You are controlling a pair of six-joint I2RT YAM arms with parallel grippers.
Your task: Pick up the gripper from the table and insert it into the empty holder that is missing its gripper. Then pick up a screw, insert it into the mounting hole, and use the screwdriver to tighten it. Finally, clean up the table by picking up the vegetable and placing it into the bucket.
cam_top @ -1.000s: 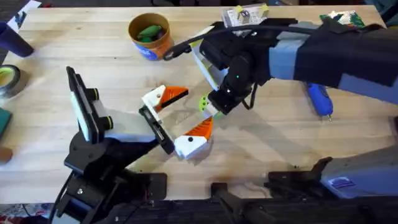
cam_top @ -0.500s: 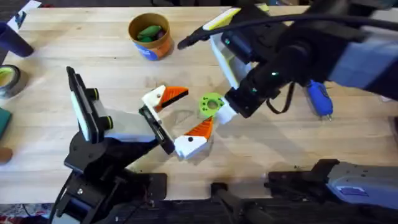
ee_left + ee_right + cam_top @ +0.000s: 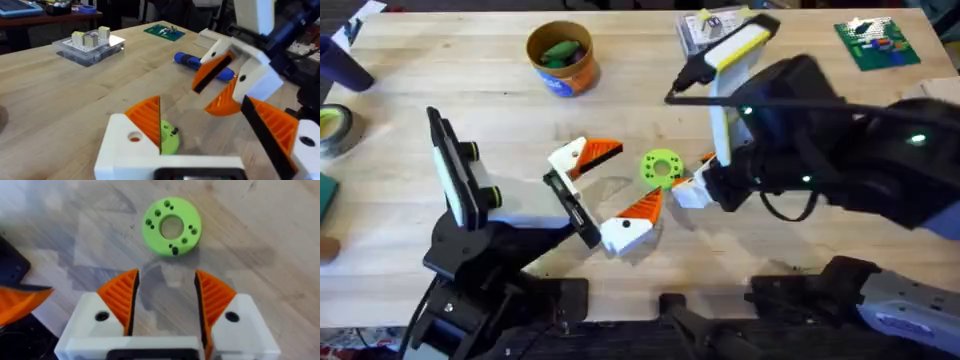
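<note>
Now, right gripper: fingers spread, gripping nothing, low over the table.
Green ring: just ahead of its fingertips.
Bucket: far off, vegetable inside.
Left gripper: wide open, holding nothing.

The small round orange bucket stands upright near the tabletop's far edge, green vegetable inside.

Bright, even light falls from above on the table. Shadows are soft. The right arm looks blurred.
</note>
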